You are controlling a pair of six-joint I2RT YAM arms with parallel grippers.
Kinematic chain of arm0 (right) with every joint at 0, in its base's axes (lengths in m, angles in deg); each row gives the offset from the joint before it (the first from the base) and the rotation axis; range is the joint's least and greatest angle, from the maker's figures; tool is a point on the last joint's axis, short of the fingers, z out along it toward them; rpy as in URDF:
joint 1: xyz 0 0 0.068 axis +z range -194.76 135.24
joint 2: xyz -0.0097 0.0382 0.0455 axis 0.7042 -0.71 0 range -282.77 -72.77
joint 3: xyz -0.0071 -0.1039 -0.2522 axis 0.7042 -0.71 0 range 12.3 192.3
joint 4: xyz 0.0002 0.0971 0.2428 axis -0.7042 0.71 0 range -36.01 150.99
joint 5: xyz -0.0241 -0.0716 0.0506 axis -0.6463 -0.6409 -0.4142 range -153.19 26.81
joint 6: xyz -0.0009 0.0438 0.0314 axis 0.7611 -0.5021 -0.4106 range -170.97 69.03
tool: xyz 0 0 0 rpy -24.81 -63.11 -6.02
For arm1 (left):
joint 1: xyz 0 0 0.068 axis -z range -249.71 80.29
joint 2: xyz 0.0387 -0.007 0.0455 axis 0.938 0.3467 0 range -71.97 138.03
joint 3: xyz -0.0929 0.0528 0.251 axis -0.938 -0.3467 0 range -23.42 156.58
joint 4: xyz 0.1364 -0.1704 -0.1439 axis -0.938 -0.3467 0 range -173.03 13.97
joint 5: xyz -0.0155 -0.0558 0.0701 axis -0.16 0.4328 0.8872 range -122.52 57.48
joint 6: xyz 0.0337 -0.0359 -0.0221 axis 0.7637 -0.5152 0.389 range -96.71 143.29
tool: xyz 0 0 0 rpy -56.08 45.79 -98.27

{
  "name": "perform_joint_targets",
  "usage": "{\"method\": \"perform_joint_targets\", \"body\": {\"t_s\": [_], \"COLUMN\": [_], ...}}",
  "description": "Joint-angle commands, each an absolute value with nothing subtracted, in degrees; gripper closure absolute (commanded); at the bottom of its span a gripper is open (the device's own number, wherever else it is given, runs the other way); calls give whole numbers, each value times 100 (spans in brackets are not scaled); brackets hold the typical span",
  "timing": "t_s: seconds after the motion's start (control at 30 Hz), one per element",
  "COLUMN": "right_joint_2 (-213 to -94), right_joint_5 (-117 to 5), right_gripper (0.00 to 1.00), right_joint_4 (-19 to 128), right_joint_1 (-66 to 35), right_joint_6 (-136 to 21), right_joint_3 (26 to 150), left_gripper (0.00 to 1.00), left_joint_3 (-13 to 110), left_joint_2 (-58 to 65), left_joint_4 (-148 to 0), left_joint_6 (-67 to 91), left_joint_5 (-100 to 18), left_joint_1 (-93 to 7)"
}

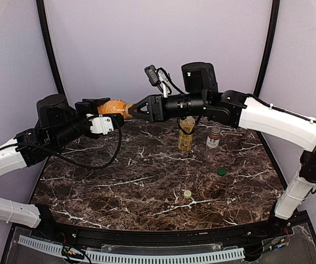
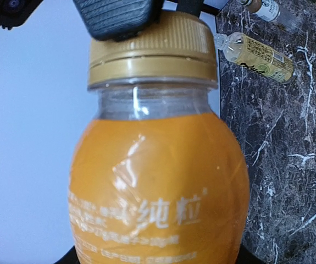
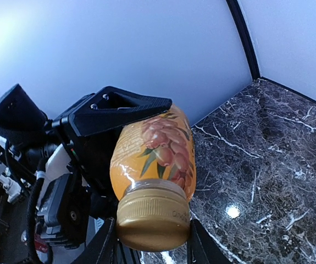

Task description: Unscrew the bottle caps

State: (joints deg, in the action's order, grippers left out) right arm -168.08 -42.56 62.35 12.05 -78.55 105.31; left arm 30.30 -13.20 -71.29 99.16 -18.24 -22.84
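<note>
My left gripper (image 1: 109, 108) is shut on the squat orange bottle (image 1: 114, 106) and holds it sideways in the air over the back of the table; the bottle fills the left wrist view (image 2: 158, 187). Its golden tan cap (image 3: 153, 215) is still on the neck. My right gripper (image 1: 129, 110) is shut on that cap, one finger each side; a black finger pad (image 2: 119, 16) lies on the cap (image 2: 152, 52). The yellow-labelled bottle (image 1: 186, 134) and the short clear bottle (image 1: 213, 138) stand uncapped at the back right. The dark green cap (image 1: 221, 171) and the pale cream cap (image 1: 187, 193) lie on the table.
The dark marble table (image 1: 119, 181) has grey walls behind and at the sides. A black rail runs along the near edge (image 1: 158, 242). Both arms meet above the back of the table.
</note>
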Motion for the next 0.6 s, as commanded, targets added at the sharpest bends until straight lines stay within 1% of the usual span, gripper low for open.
{"method": "perform_joint_targets", "body": {"t_s": [0.0, 0.03, 0.07, 0.13, 0.2, 0.27, 0.4, 0.5, 0.57], "right_joint_2": [-16679, -16583, -16463, -16250, -16138, -16160, -16334, -16396, -16319], "right_joint_5": [-3616, -3596, -3562, -3464, -3566, -3946, -4691, -5028, -5045], "right_gripper": [100, 100, 100, 100, 100, 100, 100, 100, 100], "right_joint_4": [6901, 7071, 7160, 7227, 7338, 7581, 7919, 7939, 7907], "right_joint_1": [1421, 1524, 1620, 1784, 1971, 2176, 2447, 2465, 2459], "right_joint_6": [-5083, -4434, -3826, -2849, -1959, -1156, -374, -524, -616], "right_joint_3": [10771, 10664, 10509, 10220, 10087, 10153, 10474, 10646, 10609], "left_gripper": [72, 72, 72, 74, 76, 78, 79, 79, 79], "left_joint_3": [3586, 3659, 3759, 3802, 3776, 3758, 3854, 3900, 3871], "left_joint_2": [-1404, -1391, -1385, -1371, -1370, -1354, -1255, -1243, -1269], "left_joint_4": [-9463, -9842, -10461, -11017, -11234, -11298, -11206, -11101, -11027], "left_joint_6": [8470, 8273, 7957, 7478, 7077, 6774, 6326, 6234, 6224], "left_joint_5": [-3226, -3560, -4210, -5005, -5593, -6016, -6343, -6212, -6026], "left_joint_1": [-2230, -2226, -2226, -2230, -2230, -2228, -2225, -2227, -2225]}}
